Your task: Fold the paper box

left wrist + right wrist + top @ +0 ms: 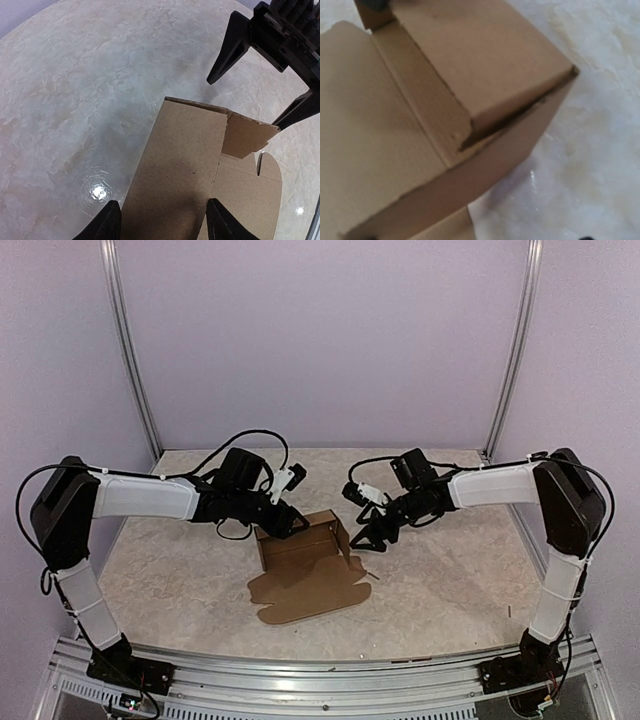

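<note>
Left wrist view shows the left hand at the bottom edge of the frame. It is partly open, with a fingertip on either side of a raised panel of the paper box. Whether the fingertips press on the cardboard cannot be told. In the upper right of that view the right hand is spread wide and grips nothing, its lower finger right at the edge of a small side flap.

Judging by the overhead view, the fold is roughly half done. The far part of the sheet stands up as walls around a shallow tray. The near part, with its rounded tabs, lies flat on the counter. The side flaps probably need tucking in and the lid closing over.

The box sits at the middle of the overhead frame, between the two hands, with the left hand at its upper left corner and the right hand just off its upper right corner.
</note>
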Action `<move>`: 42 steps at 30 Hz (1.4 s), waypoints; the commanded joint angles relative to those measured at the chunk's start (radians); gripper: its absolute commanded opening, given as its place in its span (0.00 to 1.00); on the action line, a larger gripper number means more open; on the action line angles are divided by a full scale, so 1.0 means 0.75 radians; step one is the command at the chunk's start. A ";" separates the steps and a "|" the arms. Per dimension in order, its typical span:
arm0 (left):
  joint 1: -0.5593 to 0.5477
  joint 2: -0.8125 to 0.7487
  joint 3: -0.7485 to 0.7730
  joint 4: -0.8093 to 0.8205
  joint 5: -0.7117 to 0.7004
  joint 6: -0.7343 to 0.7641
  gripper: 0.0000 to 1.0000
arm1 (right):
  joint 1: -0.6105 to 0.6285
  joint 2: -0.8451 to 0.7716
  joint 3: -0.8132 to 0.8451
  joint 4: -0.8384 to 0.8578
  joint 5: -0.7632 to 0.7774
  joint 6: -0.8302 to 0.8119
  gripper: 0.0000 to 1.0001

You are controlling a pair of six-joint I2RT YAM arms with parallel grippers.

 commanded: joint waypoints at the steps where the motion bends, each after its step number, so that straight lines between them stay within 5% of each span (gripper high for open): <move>1: 0.005 0.041 -0.017 -0.015 0.075 -0.023 0.56 | 0.025 0.018 0.024 0.031 0.038 0.054 0.83; 23: -0.129 0.111 -0.024 -0.069 -0.066 0.015 0.53 | 0.118 0.072 -0.043 0.217 0.125 0.153 0.86; 42: -0.128 0.090 0.003 -0.065 0.026 -0.012 0.52 | 0.117 0.106 -0.129 0.660 0.291 0.335 0.41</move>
